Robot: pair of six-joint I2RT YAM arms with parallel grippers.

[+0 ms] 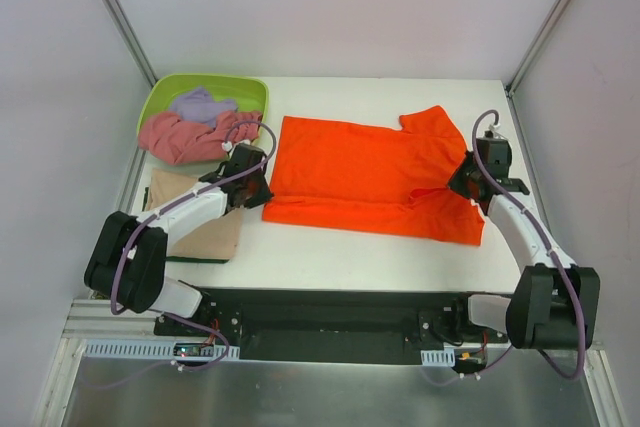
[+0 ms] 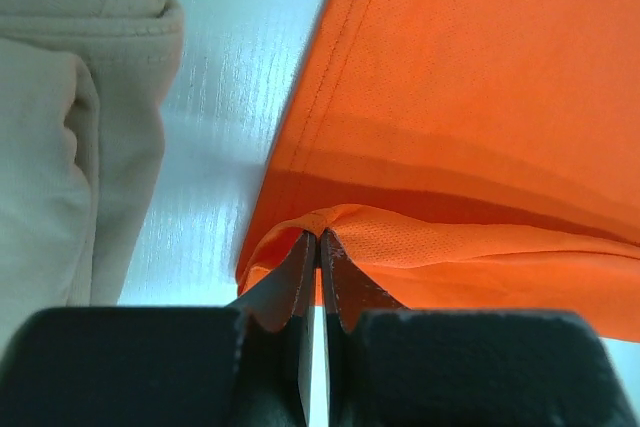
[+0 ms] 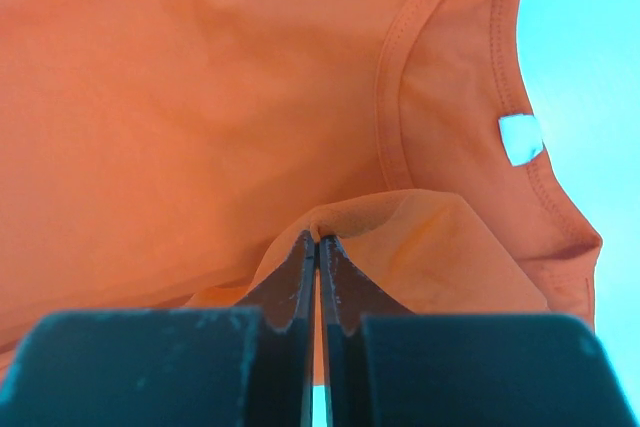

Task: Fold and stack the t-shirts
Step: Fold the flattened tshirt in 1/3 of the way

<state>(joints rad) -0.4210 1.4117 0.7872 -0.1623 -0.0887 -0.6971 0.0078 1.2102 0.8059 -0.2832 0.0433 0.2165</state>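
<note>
The bright orange t-shirt (image 1: 370, 177) lies spread across the middle of the table, its near edge folded over. My left gripper (image 1: 256, 187) is shut on a pinch of the orange shirt's left edge (image 2: 400, 237). My right gripper (image 1: 462, 183) is shut on a fold of the orange shirt (image 3: 420, 237) near its collar at the right. The tan t-shirt (image 1: 195, 219) lies folded at the left under my left arm and shows in the left wrist view (image 2: 70, 127). The dusty pink shirt (image 1: 190, 137) and the pale lavender shirt (image 1: 200, 104) lie crumpled in the tub.
The lime-green tub (image 1: 170, 92) stands at the back left corner. Grey walls and metal frame posts (image 1: 120, 17) enclose the white table (image 1: 330, 257) on three sides.
</note>
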